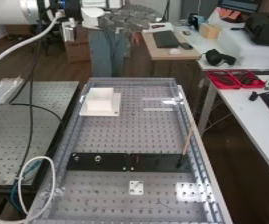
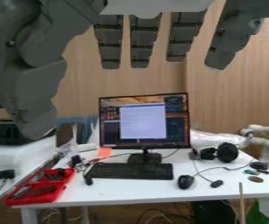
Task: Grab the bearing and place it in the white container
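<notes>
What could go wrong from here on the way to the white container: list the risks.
The two small round pieces sit near each other on the black strip; the hand may close on the wrong one or nudge its neighbour.

They look tiny beside those thick, open fingers, so a grasp might miss or slip.

The thin stick rising at the strip's other end could be knocked by a low sweep.
</notes>
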